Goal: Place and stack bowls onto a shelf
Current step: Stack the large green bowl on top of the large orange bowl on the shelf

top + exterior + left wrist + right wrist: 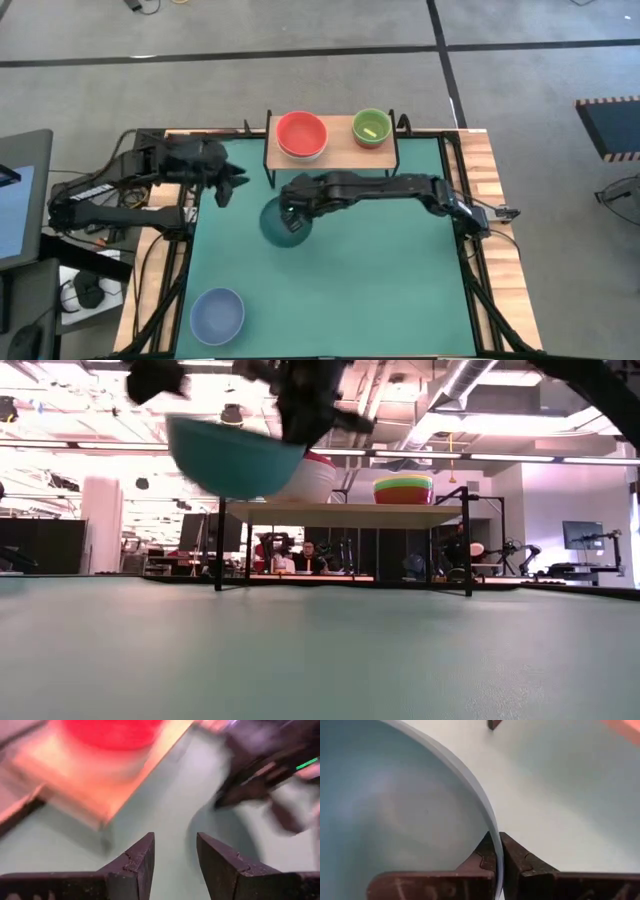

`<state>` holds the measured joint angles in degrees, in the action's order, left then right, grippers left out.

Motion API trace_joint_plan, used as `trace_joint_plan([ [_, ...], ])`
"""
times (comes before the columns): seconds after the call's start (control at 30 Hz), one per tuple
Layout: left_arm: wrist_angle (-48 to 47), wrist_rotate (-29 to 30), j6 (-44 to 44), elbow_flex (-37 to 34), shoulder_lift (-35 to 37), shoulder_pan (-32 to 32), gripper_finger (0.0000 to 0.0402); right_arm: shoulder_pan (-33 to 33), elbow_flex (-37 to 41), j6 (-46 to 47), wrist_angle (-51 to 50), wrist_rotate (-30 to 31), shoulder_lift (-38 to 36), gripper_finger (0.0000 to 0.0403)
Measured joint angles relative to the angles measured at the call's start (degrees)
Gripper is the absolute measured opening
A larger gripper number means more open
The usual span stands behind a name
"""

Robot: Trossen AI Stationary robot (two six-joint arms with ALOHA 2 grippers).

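spread across the whole work surface: a green mat (330,260), on a wooden table (500,240) whose planks show at the edges.

at the far edge, the shelf (340,140), light wood top on thin black legs, carrying two stacks. on its left part, the red bowl (301,132) nested in a white one, its pale side showing in the low view. on its right part, the green bowl (372,126) topping a stack with yellow-green, red and yellow bands seen from the side (403,489); a small pale yellow bit inside, cannot tell what.

lifted clear of the mat, just in front of the shelf's left end: the teal bowl (284,224), empty, tilted in the low view. pinched at its rim by the right gripper (497,851), one finger inside the wall, one outside, clamped tight on the thin edge.

near the front left corner of the mat, well apart from everything: the blue bowl (217,314), upright and empty.

beside the shelf's left end, the left gripper (175,851), fingers parted, holding nothing.

likely light, stiff, thin-walled plastic, smooth and apt to swing or slip from a one-sided pinch. best taken at the rim, as here. probably hard to break.
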<state>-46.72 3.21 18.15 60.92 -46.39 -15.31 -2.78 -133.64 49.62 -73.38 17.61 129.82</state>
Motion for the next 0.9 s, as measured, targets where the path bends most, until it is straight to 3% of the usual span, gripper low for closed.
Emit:
trace_joint_plan([
  [0.13,10.17,-4.89,-0.24,1.74,-2.31,0.03,0.013,-0.46,0.0,1.45,-2.55,-0.29,-4.93,0.0031],
  [0.4,16.13,-3.95,-2.8,4.63,-11.78,2.75,0.013,-3.61,0.0,5.54,-8.89,7.63,-10.2,0.0026],
  [0.73,12.62,1.34,-10.06,12.23,-21.43,8.66,0.013,-3.8,0.02,6.98,-12.69,6.71,-9.75,0.003],
  [0.9,9.52,-0.77,-10.45,13.72,-24.42,9.01,0.013,-3.85,0.02,6.85,-13.11,6.7,-9.75,0.0032],
])
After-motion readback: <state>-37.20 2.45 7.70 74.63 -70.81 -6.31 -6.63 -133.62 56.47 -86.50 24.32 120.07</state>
